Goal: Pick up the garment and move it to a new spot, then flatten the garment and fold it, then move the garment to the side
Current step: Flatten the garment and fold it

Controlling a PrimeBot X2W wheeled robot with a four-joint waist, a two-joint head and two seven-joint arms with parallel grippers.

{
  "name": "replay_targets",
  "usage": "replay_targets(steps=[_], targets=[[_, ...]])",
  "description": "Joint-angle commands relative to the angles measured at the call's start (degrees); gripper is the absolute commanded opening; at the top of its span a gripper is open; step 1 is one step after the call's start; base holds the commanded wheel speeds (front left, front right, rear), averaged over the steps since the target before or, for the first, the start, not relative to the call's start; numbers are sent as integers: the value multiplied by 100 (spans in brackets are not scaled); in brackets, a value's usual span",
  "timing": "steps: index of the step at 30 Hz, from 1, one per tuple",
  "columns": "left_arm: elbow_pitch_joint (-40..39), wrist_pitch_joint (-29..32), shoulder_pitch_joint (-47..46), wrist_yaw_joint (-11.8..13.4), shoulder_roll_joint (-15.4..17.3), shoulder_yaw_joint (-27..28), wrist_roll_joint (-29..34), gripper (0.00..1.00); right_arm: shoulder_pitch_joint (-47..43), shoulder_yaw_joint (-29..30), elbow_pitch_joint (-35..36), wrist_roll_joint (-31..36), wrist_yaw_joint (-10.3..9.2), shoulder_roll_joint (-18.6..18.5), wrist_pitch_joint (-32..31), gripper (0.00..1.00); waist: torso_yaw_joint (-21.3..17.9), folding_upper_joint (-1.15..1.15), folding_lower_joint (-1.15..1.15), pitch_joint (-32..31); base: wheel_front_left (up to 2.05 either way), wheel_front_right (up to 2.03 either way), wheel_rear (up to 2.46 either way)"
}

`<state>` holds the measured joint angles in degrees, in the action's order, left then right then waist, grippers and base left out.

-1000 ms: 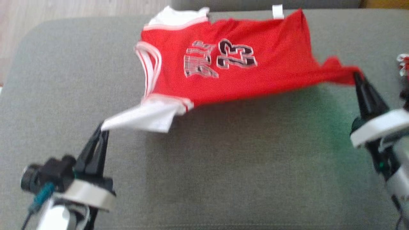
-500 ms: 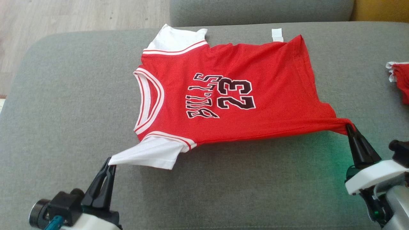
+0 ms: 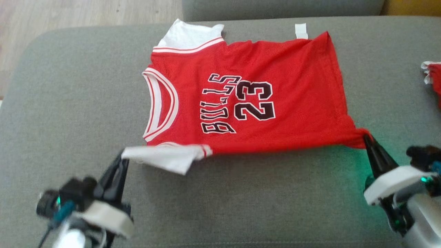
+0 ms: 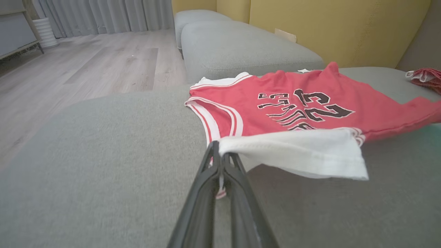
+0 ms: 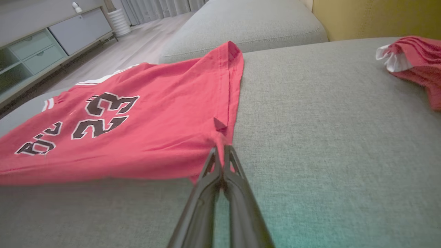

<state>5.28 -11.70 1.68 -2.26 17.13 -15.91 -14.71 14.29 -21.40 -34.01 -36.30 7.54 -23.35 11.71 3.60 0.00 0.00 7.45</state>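
L end effector (image 3: pixel 121 156) pinches jersey (image 3: pixel 248 100) sleeve, R end effector (image 3: pixel 365 137) hem corner.

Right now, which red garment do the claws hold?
The red short-sleeved jersey numbered 23, pinched at two edges; the crumpled red-and-white cloth lies apart, untouched.

The red short-sleeved jersey (image 3: pixel 293 86) is soft, matt knit cloth with white cloth sleeves; its black lettering looks like a smoother print. The grey sofa cushion (image 3: pixel 241 206) is coarse woven fabric, matt. The pale plank floor (image 4: pixel 86 69) looks like wood with a low sheen. The left gripper (image 4: pixel 219 151) has smooth dark plastic fingers (image 4: pixel 200 210).
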Motion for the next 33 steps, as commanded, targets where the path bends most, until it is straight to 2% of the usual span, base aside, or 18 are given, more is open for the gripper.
replay_targets(steps=[1,8,18,19,20,21,22,27,33], targets=[[-39,-10,-522,-37,71,224,5,0,344,-69,33,35,-5,-73,13,0,9,0,0,95,0,0,0],[789,-99,-1788,-254,70,-20,201,0,1159,-216,-512,84,-5,-12,31,0,22,0,0,514,0,0,0],[1907,-286,-2950,-370,31,-237,427,0,1935,-591,-965,148,-5,7,113,0,18,0,0,942,0,0,0],[2009,-300,-3031,-378,13,-245,434,15,1999,-623,-1010,152,-5,9,130,4,21,0,0,966,0,0,0],[2108,-311,-3095,-387,0,-258,443,41,2053,-656,-1049,149,-5,19,147,23,20,0,0,982,0,0,0],[2184,-319,-3150,-389,-5,-265,468,94,2092,-672,-1068,95,-5,51,165,48,20,0,0,995,0,0,0],[2206,-324,-3198,-367,-28,-235,478,100,2119,-682,-1077,32,-5,76,186,100,22,0,0,1004,0,0,0],[1662,-328,-2906,-194,-218,109,446,100,2071,-657,-955,-162,-5,95,297,100,18,0,0,909,0,0,0],[1051,-329,-1662,-156,-607,517,150,100,1526,-192,-284,-62,-5,97,326,100,-12,0,0,668,0,0,0]])
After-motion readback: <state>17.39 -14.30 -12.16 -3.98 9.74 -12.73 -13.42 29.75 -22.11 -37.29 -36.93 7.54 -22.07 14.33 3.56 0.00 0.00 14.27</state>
